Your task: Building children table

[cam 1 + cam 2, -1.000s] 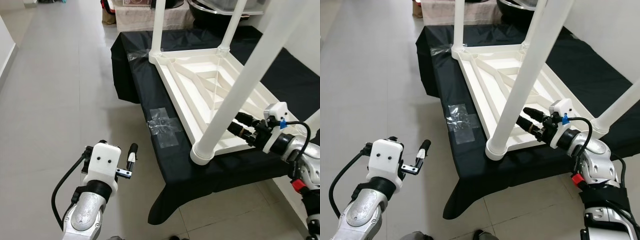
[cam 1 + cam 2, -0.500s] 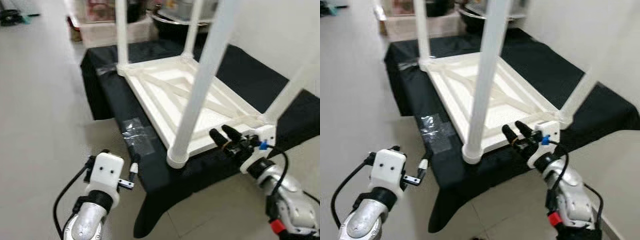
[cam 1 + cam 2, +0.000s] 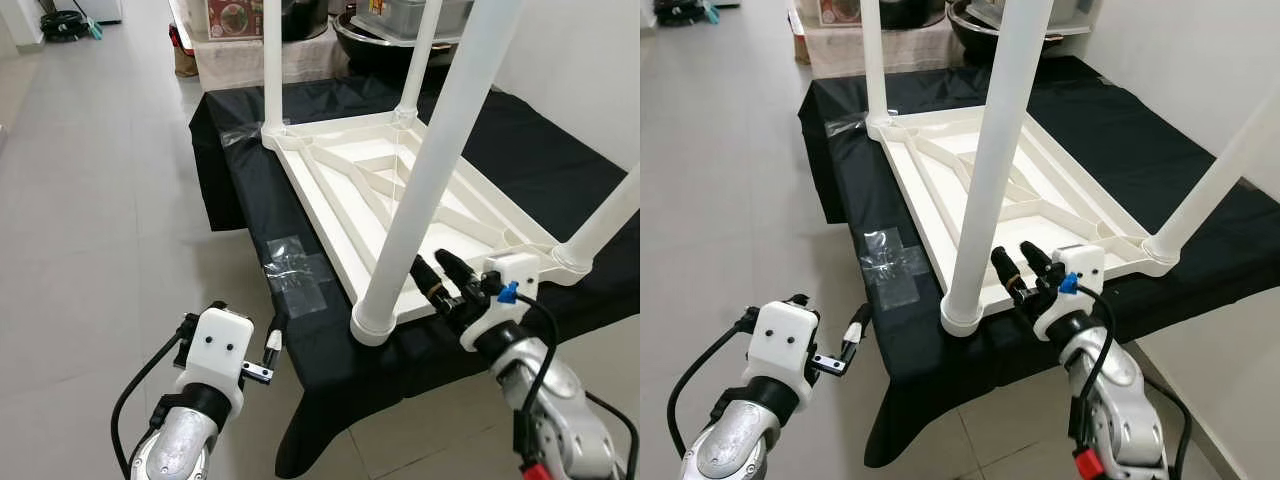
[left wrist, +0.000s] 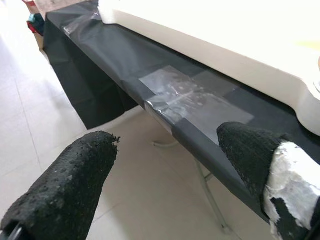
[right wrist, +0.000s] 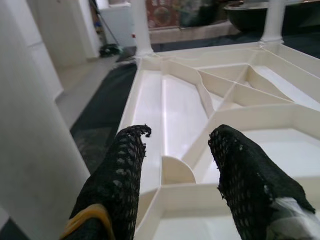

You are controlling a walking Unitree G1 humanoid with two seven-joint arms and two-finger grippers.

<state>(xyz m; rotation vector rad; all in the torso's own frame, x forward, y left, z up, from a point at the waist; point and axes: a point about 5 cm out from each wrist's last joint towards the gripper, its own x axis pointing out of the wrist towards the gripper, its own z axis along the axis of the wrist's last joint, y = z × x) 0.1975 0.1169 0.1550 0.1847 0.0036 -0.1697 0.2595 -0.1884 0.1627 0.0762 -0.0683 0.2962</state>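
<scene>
Silver left arm raised beside black-draped bench (image 3: 330, 340), left gripper (image 3: 262, 352) spread over floor near taped cloth edge; white upturned children table (image 3: 400, 190) legs-up on bench; right gripper (image 3: 448, 277) spread, reaching at near leg (image 3: 420, 200).

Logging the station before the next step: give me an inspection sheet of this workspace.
Surface: black cloth covers the work table; a clear tape patch sits at its left edge.
Job's things: white children's table lies upside down on the cloth, four white legs pointing up; nearest leg seated in its corner socket.
Clutter: nothing seen on the cloth besides the tape.
Grippers: right gripper open, empty, by the nearest leg's base; left gripper open, empty, over the floor beside the cloth edge.
Cables: black cable loops at each wrist, left one.
Surroundings: grey tiled floor; boxes and a dark bowl behind the table.
</scene>
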